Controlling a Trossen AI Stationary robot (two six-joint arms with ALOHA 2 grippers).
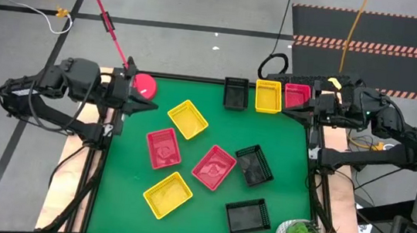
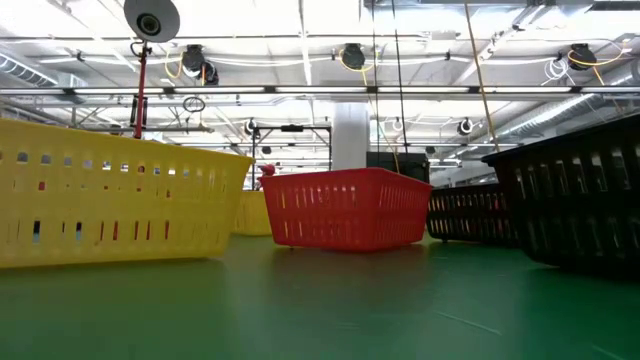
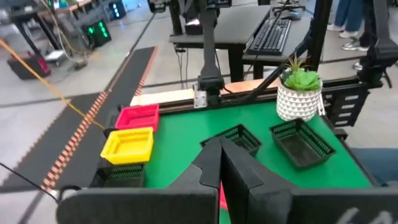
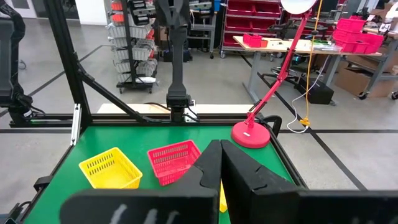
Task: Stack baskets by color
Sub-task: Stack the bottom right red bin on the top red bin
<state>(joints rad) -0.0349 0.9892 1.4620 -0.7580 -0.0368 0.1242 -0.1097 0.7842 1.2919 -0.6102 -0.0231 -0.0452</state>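
Green felt covers the table, and I will place everything from the red lamp base at its far left corner. Along the far edge, going away from the lamp base, three baskets stand in a neat row: a black one, a yellow one and a red one. To me they look like starting places, one for each colour, so that the piles can grow there.

Six more baskets lie loose and turned at different angles toward the middle and near side: a yellow basket closest to the lamp base, two red baskets, a second yellow, and two black. Nothing is stacked yet.

Just beside the lamp base the left gripper moves with fingers pressed together, holding nothing. The right gripper, at the opposite far corner near the row, is also closed and empty. Both arms are moving slowly.
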